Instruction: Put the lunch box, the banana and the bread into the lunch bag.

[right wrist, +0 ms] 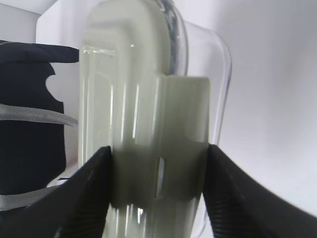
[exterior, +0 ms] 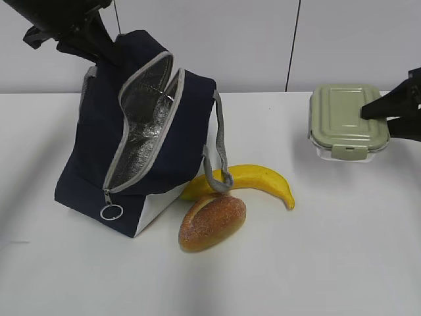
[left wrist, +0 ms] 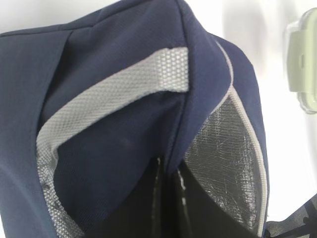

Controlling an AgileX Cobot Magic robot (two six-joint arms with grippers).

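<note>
The navy lunch bag (exterior: 148, 151) stands at the left, leaning, with its zipper open and the silver lining showing. My left gripper (exterior: 104, 56) is shut on the bag's top edge and holds it up; in the left wrist view (left wrist: 171, 173) the jaws pinch the navy fabric beside the grey handle (left wrist: 114, 94). The yellow banana (exterior: 253, 179) and the bread roll (exterior: 212, 222) lie on the table in front of the bag. My right gripper (exterior: 376, 110) is shut on the green-lidded lunch box (exterior: 342, 118) at the right; in the right wrist view (right wrist: 158, 148) both fingers press its sides (right wrist: 143, 99).
The white table (exterior: 342, 250) runs to a white wall behind. The bag's ring pull (exterior: 111, 212) hangs at the low front end of the zipper. A grey handle loop (exterior: 217, 174) rests on the banana.
</note>
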